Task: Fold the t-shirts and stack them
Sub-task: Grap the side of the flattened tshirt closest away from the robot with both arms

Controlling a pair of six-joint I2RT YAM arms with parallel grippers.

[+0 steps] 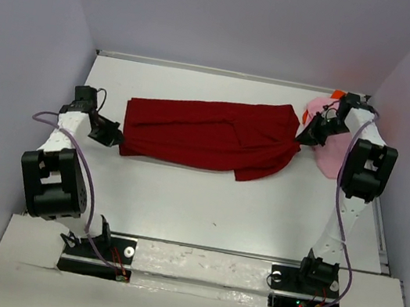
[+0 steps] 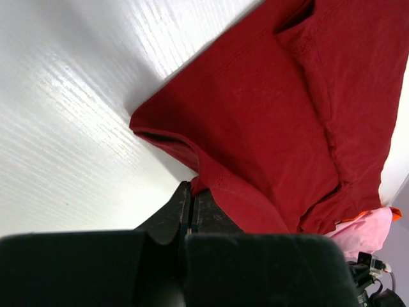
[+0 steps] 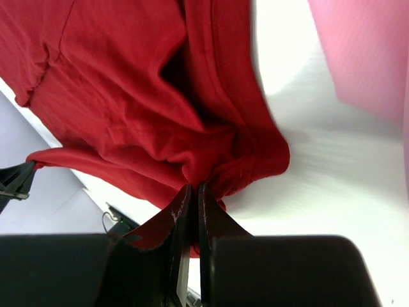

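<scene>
A dark red t-shirt is stretched left to right across the far half of the table, held at both ends. My left gripper is shut on its left end; in the left wrist view the fingers pinch the cloth. My right gripper is shut on the shirt's right end, where the fabric bunches at the fingertips. A light pink t-shirt lies at the far right, partly behind the right arm. A sliver of bright orange t-shirt peeks out beyond it.
The white table is ringed by grey walls on the left, far and right sides. Both arm bases sit at the near edge. A purple cable runs along each arm.
</scene>
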